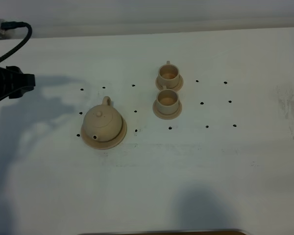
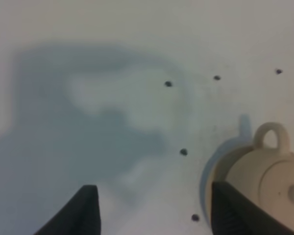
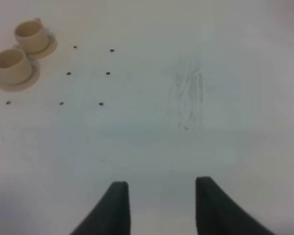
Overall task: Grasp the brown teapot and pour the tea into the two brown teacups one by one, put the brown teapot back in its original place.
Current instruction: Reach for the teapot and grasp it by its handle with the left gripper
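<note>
The brown teapot (image 1: 104, 122) sits on its wide flat saucer (image 1: 118, 140), left of centre, with its loop handle toward the back. The two brown teacups (image 1: 168, 73) (image 1: 167, 100) stand on small saucers to its right, one behind the other. My left gripper (image 1: 24, 83) is open and empty at the far left, well away from the teapot. In the left wrist view the left gripper (image 2: 157, 218) is over bare table with the teapot (image 2: 269, 176) off to one side. My right gripper (image 3: 161, 208) is open and empty, and the cups (image 3: 32, 35) (image 3: 10, 63) lie far from it. The right gripper is outside the high view.
Small black dots (image 1: 201, 103) mark the white table (image 1: 225, 161) around the tea set. A black cable (image 1: 19, 39) runs at the back left. A scuffed patch (image 1: 289, 105) lies at the right. A dark edge (image 1: 161, 232) shows at the front.
</note>
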`<state>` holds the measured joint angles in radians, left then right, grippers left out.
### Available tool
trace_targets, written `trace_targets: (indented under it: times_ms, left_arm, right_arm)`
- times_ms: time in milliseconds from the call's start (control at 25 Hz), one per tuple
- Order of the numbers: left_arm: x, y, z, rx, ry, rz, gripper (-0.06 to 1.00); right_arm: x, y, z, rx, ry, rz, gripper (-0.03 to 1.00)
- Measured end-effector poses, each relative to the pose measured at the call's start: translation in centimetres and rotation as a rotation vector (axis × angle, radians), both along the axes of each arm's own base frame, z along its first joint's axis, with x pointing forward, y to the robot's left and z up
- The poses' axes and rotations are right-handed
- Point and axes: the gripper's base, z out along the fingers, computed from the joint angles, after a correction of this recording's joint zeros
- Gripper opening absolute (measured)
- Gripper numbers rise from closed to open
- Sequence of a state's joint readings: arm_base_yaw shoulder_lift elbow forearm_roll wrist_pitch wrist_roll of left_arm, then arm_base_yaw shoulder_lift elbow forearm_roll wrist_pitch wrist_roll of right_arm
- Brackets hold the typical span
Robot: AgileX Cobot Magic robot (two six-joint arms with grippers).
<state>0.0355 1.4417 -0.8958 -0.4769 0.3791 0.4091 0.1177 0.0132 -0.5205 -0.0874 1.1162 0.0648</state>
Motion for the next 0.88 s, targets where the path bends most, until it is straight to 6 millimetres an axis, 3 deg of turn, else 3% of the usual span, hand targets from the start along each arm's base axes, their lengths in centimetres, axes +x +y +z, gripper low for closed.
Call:
trace_targets:
  times_ms: [360,880]
  left_arm:
    - [1.4,-1.8,-1.6,0.005,-0.01,-0.079,0.5]
    - [2.2,-3.6,-0.5,0.018,-0.031,-0.181,0.49]
  right_arm:
    - [0.0,0.0,0.0,0.004,0.0,0.003,0.31]
    - [0.0,0.1,0.0,0.005,0.002,-0.022,0.31]
